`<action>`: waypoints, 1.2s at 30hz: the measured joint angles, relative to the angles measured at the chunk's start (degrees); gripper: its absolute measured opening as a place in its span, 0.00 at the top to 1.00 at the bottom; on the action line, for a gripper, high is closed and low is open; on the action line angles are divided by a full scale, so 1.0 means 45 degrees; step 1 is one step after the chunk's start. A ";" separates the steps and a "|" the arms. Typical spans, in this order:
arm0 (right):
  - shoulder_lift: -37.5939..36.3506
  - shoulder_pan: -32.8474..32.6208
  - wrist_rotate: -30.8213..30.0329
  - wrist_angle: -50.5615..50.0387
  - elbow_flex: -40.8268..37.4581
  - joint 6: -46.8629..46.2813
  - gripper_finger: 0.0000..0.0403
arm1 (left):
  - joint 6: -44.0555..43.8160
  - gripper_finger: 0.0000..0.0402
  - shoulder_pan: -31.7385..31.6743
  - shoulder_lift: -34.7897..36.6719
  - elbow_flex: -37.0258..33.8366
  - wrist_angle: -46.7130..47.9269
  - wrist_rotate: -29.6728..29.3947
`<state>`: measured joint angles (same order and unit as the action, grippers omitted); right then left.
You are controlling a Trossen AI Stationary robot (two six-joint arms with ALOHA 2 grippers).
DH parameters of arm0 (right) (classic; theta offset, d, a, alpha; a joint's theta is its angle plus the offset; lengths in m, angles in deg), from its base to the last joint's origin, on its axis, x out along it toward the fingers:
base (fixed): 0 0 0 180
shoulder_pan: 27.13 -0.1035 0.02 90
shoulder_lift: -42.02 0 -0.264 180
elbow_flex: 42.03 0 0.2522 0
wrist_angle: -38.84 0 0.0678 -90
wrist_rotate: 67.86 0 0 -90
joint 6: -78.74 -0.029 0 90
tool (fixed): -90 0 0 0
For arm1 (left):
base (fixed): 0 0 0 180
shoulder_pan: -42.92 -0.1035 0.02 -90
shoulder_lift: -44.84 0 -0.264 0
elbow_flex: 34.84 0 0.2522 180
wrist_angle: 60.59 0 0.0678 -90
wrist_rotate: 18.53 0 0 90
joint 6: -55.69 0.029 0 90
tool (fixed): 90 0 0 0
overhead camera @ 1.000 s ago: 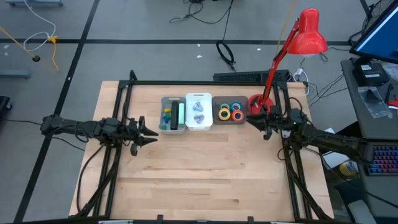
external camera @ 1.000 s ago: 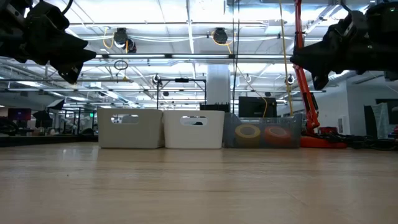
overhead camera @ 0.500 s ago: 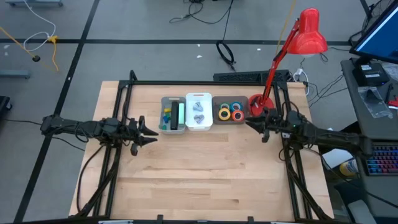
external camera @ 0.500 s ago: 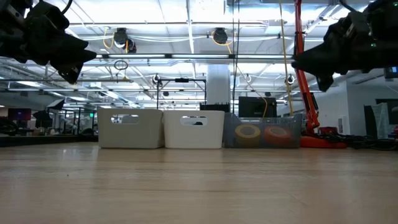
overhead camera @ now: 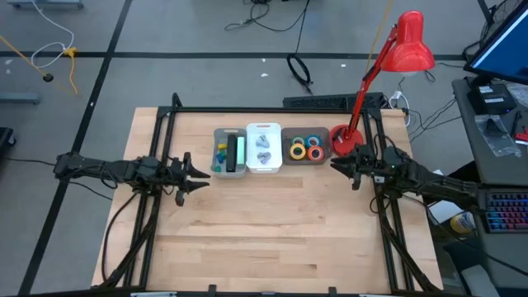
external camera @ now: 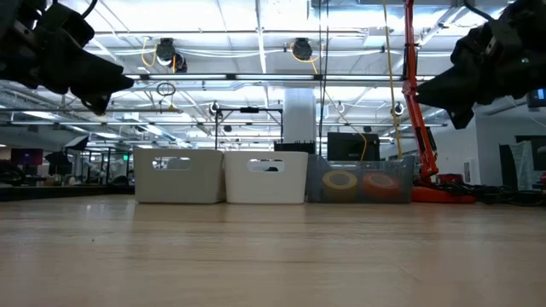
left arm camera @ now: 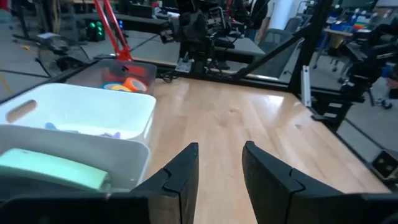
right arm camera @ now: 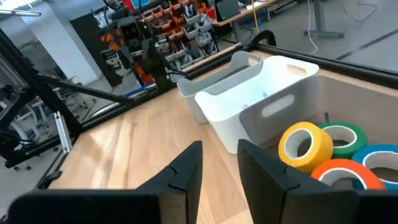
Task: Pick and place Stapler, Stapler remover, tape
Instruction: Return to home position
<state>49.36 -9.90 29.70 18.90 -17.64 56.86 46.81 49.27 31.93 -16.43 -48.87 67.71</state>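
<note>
Three bins stand in a row at the table's far middle. A green stapler (overhead camera: 239, 152) lies in the grey bin (overhead camera: 228, 171). Grey staple removers (overhead camera: 263, 148) lie in the white bin (overhead camera: 263, 168). Yellow, green, orange and blue tape rolls (overhead camera: 306, 148) lie in the clear bin (overhead camera: 306, 160); the yellow roll (right arm camera: 305, 144) shows close in the right wrist view. My left gripper (overhead camera: 198, 176) hangs open above the table, left of the bins. My right gripper (overhead camera: 334, 162) hangs open just right of the clear bin. Neither has anything between its fingers.
A red desk lamp (overhead camera: 410, 41) has its base (overhead camera: 342, 136) at the far right, close beside my right gripper. Small coloured pieces (overhead camera: 220, 153) lie in the grey bin beside the stapler. Bare wood (overhead camera: 264, 223) stretches from the bins to the near edge.
My right gripper has sunk slightly and turned a little. Its fingers stay equally far apart. The bins and what lies in them have kept still.
</note>
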 joint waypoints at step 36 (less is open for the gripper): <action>-0.0022 0.0000 -0.0010 -0.0782 -0.0091 0.0693 0.77 | 0.0544 0.70 0.0000 -0.0034 0.0000 0.0349 -0.0416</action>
<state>49.27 -9.90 29.65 15.38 -18.05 59.98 49.25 49.27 31.78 -16.43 -47.29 65.84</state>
